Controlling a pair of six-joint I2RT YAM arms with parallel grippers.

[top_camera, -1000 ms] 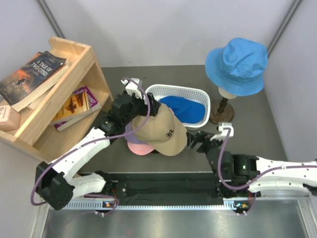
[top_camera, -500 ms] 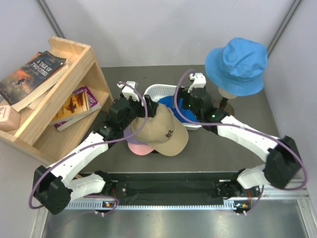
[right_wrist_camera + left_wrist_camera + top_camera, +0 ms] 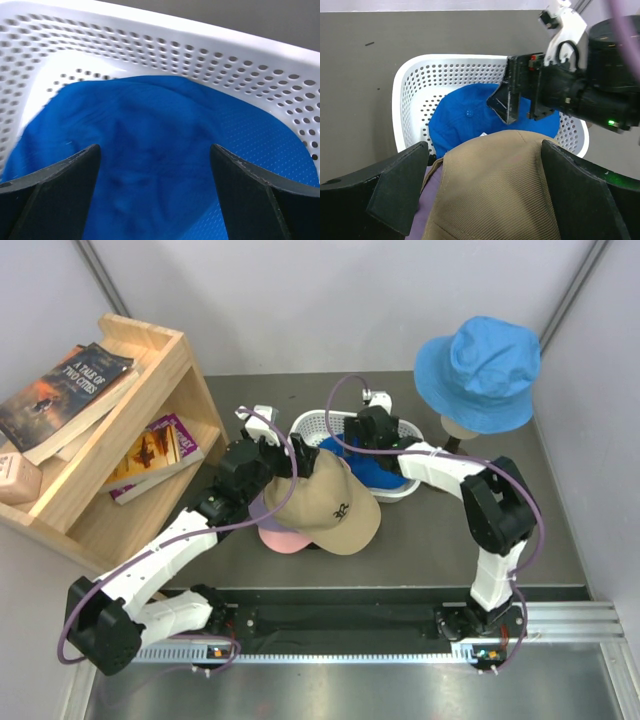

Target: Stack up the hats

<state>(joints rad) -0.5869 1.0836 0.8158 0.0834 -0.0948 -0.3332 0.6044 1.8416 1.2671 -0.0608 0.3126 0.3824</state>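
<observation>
The right tool (image 3: pixel 512 102), fingers spread, hangs over the blue cap (image 3: pixel 150 150) in the basket (image 3: pixel 410 100). It should drop squarely onto the crown (fabric bunches) before pinching. The left tool (image 3: pixel 485 195), released, hovers over the tan cap (image 3: pixel 325 502).

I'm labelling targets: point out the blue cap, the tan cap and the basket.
blue cap (image 3: pixel 150 145), right wrist view, crown.
tan cap (image 3: pixel 325 502), top view, crown.
basket (image 3: pixel 400 107), left wrist view, left wall.

a robot test cell in a lab: plain grey partition walls (image 3: pixel 300 300) enclose a dark table (image 3: pixel 420 540), an aluminium mounting rail (image 3: pixel 340 650) runs along its near edge, and staged props include a wooden bookshelf (image 3: pixel 120 440).
</observation>
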